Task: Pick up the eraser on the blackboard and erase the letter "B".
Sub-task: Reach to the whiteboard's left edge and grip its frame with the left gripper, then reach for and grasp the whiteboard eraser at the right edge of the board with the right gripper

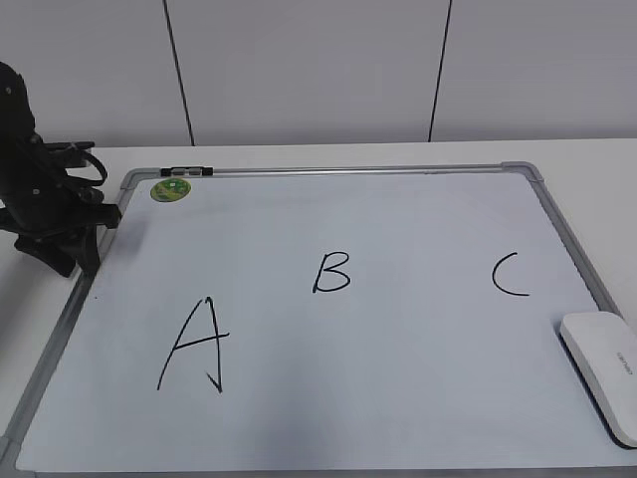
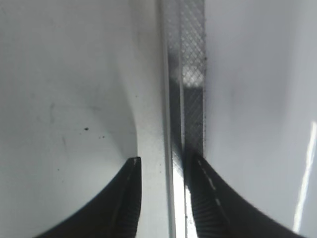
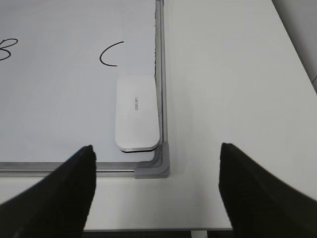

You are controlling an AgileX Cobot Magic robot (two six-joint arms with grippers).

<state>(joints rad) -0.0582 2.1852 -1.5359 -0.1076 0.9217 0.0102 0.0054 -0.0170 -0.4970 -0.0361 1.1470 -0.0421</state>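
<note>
Flat on blackboard (image 1: 418,398), eraser (image 1: 601,373) beside right frame, letter "B" (image 1: 331,272) intact

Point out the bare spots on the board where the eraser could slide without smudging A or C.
Bare stretches: above the B up to the top frame, and between B and C. Tighter: between A and B. The eraser lies just below C.

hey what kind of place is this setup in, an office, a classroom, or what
Probably an office or lab tabletop, though that's a guess. A blackboard with handwritten letters lies flat on a white table, an eraser rests on it, and plain panelled walls stand behind.
</note>
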